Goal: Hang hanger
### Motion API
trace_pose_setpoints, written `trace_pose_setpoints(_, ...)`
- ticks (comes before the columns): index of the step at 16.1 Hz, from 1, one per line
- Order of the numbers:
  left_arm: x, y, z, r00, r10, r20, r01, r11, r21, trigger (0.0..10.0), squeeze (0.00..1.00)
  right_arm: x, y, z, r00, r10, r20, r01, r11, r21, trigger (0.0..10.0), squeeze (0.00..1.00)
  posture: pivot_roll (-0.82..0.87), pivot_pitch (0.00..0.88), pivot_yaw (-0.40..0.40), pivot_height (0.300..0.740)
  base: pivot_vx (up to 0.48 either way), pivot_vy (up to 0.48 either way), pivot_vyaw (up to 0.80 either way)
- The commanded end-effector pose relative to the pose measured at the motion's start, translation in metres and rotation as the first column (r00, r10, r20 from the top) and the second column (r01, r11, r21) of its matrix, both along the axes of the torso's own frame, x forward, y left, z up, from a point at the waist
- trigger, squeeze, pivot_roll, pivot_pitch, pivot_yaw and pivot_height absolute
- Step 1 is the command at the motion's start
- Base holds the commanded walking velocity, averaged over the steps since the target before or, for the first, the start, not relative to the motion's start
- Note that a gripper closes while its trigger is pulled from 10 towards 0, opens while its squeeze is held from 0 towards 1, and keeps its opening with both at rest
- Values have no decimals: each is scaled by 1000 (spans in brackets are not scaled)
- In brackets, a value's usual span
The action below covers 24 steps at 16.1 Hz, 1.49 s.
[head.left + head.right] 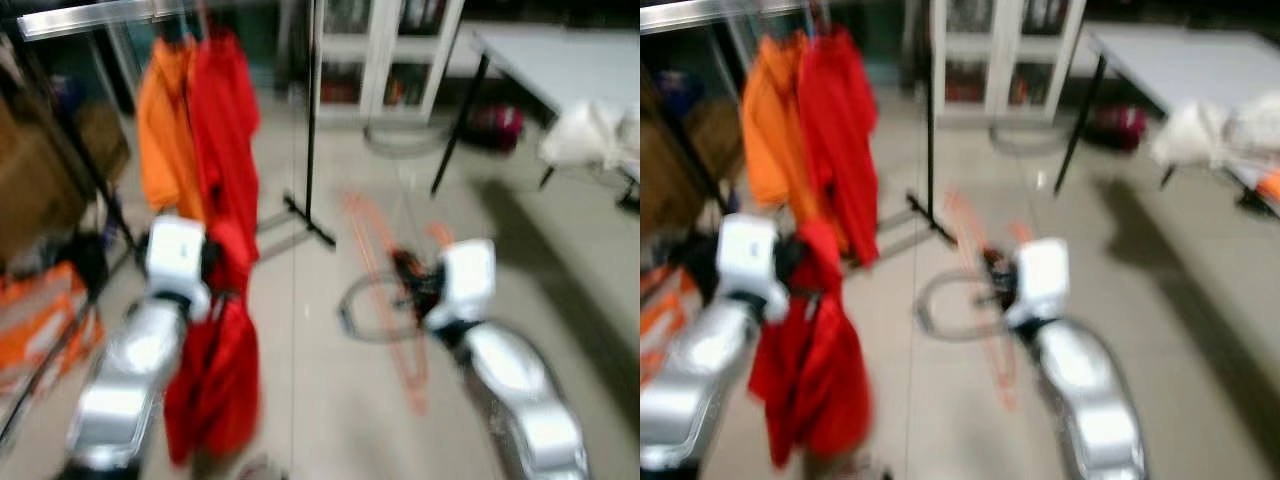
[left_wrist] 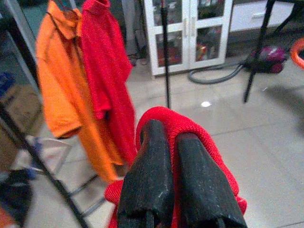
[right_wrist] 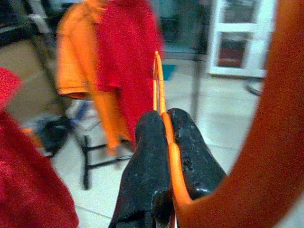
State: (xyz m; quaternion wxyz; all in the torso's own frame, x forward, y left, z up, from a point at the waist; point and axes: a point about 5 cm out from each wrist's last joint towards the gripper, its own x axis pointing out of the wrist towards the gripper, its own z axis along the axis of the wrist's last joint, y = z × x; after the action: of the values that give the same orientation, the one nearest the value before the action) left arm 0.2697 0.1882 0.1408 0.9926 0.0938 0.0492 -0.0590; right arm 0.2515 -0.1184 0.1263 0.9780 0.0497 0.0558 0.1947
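Here, no readable writing being shown; head views blurred. Orange hanger (image 3: 161,95) being pinched edge-on between closed fingers of right gripper (image 3: 165,124), held out ahead over floor. Thin orange wire, partly smeared. Red garment (image 2: 190,137) being clamped by closed left gripper (image 2: 164,137). Orange shirt (image 2: 61,90) and red shirt (image 2: 107,76) being carried on rack (image 1: 90,18) beyond.

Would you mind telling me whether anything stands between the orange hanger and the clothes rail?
Nothing visible does. The right gripper holds the orange hanger, with open floor ahead. On the rail, an orange shirt and red shirt hang.
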Motion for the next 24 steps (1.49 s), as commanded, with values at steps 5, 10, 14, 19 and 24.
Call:
trace_pose_setpoints(5,25,-18,23,964,-260,-48,264,957,121,10000,0,8,-7,22,996,63,62,-59,997,-58,10000,0,48,40,17,740,0,0,320)
trace_pose_setpoints(10,62,-12,40,936,-337,-103,350,923,160,10000,0,0,2,30,988,111,107,-96,986,-135,10000,0,17,52,80,740,0,0,0)
trace_pose_setpoints(14,73,-18,49,903,-425,-70,430,898,95,10000,0,-15,0,14,958,287,-26,-267,850,-454,10000,0,9,72,76,740,0,0,0)
trace_pose_setpoints(19,80,-19,62,818,-571,-63,574,808,129,10000,0,-20,-10,21,940,336,-58,-304,750,-587,10000,0,1,104,79,740,0,0,0)
trace_pose_setpoints(24,99,-14,74,849,-525,-60,529,843,102,10000,0,-48,-17,45,901,416,-119,-416,758,-503,10000,0,5,132,118,740,0,0,0)
